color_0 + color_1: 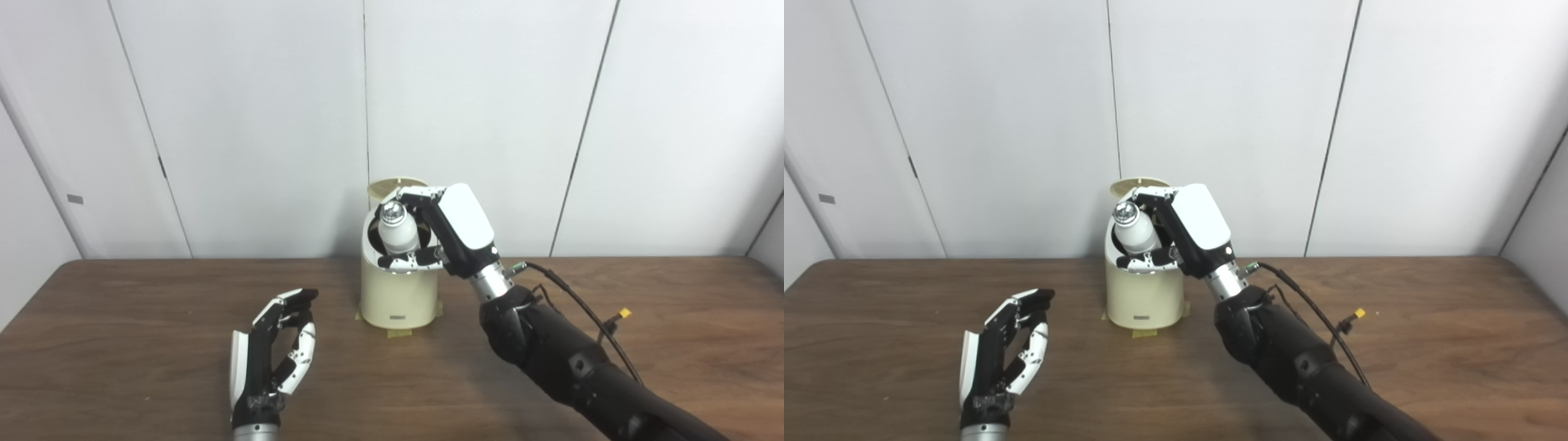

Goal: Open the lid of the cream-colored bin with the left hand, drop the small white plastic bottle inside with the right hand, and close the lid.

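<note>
The cream-colored bin (397,297) stands at the middle of the table near the wall, its round lid (392,185) tipped up and back. Over the dark opening my right hand (438,229) is shut on the small white plastic bottle (397,229), which points its silvery cap up and toward me. My left hand (275,352) rests low over the table to the front left of the bin, fingers apart and holding nothing, well clear of the lid.
The bin sits on tape patches (398,332) on the brown wooden table (153,306). White wall panels (257,110) stand right behind it. A black cable with a yellow connector (623,313) hangs from my right forearm.
</note>
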